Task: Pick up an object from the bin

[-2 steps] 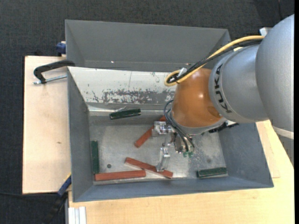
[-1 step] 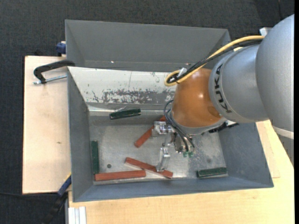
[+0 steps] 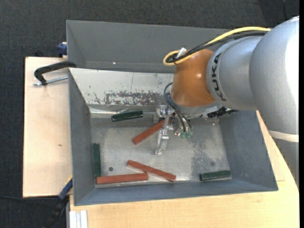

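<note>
Hand [image 3: 160,147] low over the middle of the grey bin [image 3: 78,127], pointing down at the floor from under the orange wrist cover [image 3: 192,80]. Cannot tell whether spread or pressed together (too much of it lost among cables and its own metal), and nothing seen pinched in it. Nearest thing: red-brown stick [image 3: 147,133], flat on the floor just to the view's left of the hand, upper end tucked in under the wrist, lower end out toward the front left. Lies slantwise, long axis from back right to front left. Hard to say whether touching the hand or merely beside it. Probably calls for a small shift toward the stick's middle, then closing across that slant, not along it. Well apart from all this: dark green stick [image 3: 127,115] at the foot of the back wall; second dark green stick [image 3: 96,158] along the left wall; red-brown bar [image 3: 122,178] against the front wall, with a thin red-brown strip [image 3: 151,171] angled just behind it; dark green block [image 3: 215,175] near the front right corner. Nothing between hand and nearest stick, only bare floor around them, walls far enough off to be no bother.
</note>
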Robot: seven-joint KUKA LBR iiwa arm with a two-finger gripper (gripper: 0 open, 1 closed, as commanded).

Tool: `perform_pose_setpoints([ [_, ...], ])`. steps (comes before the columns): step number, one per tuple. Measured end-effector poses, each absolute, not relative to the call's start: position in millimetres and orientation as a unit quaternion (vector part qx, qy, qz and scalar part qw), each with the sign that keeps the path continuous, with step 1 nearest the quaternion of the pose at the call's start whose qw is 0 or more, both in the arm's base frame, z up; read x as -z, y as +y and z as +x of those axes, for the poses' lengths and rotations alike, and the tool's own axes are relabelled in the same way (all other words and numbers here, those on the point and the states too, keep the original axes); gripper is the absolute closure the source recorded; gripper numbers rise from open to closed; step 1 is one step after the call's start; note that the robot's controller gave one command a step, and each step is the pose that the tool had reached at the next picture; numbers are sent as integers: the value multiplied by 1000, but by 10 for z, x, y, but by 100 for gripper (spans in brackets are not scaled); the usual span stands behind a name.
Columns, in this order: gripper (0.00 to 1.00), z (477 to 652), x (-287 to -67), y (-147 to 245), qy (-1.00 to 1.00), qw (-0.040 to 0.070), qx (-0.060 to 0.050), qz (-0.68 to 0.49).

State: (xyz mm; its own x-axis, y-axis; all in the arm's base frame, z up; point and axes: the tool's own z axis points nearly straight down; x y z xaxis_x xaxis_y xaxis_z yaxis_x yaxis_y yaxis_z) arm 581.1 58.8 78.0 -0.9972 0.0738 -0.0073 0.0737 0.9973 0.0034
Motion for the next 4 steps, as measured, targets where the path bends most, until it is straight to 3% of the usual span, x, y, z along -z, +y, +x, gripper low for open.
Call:
perform_pose_setpoints([
  [1, 100, 5903, -708, 421, 1000, 3, -1, 30],
  [2, 100, 5903, -708, 422, 1000, 3, -1, 30],
  [3, 100, 5887, -2183, 398, 999, 3, -1, 32],
  [4, 100, 5886, -2180, 398, 999, 3, -1, 32],
])
